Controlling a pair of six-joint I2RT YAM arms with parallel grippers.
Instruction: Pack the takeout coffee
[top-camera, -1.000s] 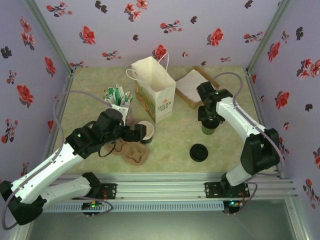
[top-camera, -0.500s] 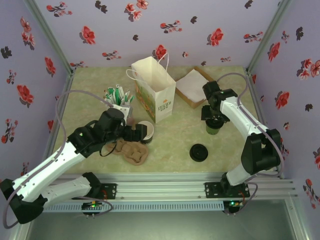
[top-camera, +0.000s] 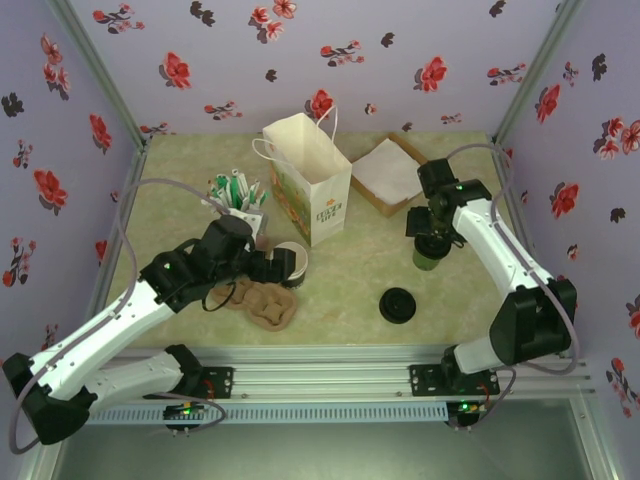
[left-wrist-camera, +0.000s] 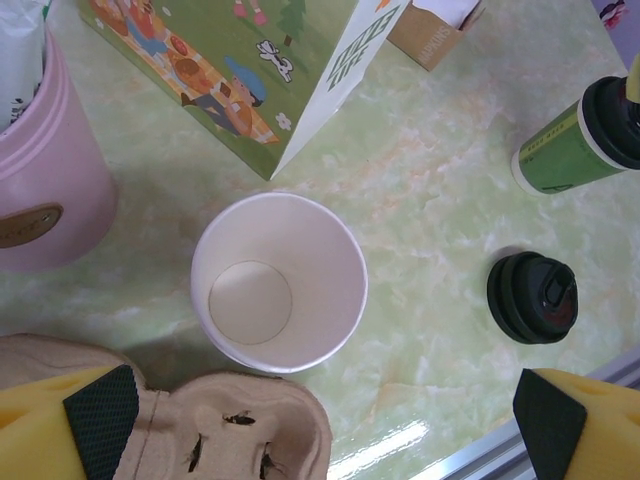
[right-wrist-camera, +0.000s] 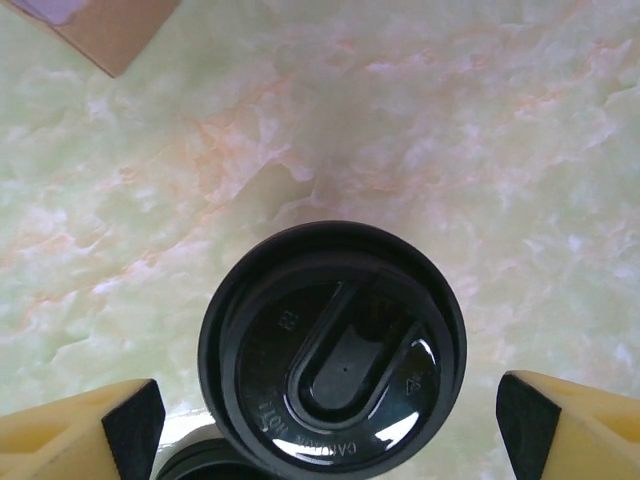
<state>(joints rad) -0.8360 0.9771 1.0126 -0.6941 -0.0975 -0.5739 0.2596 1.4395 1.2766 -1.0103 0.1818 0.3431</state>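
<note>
Jaws wide and empty, left and right. Paper cup (left-wrist-camera: 278, 283) stands upright, mouth up, long axis vertical; left wrist looks into its white inside, overhead catches its dark wall.

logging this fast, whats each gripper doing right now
left gripper: open, aimed at the empty paper cup
right gripper: open, over the lidded green cup

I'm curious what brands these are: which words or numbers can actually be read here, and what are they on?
"88": raised on the black lid of the green cup.
"CAUTION", probably: raised along that lid's rim, upside down in the right wrist view.
Paper bag: green lettering, lower word probably "LIFE", the rest too blurred to read.
Pink cup: brown oval label, unreadable.
Cardboard box: print too small to read.
</note>
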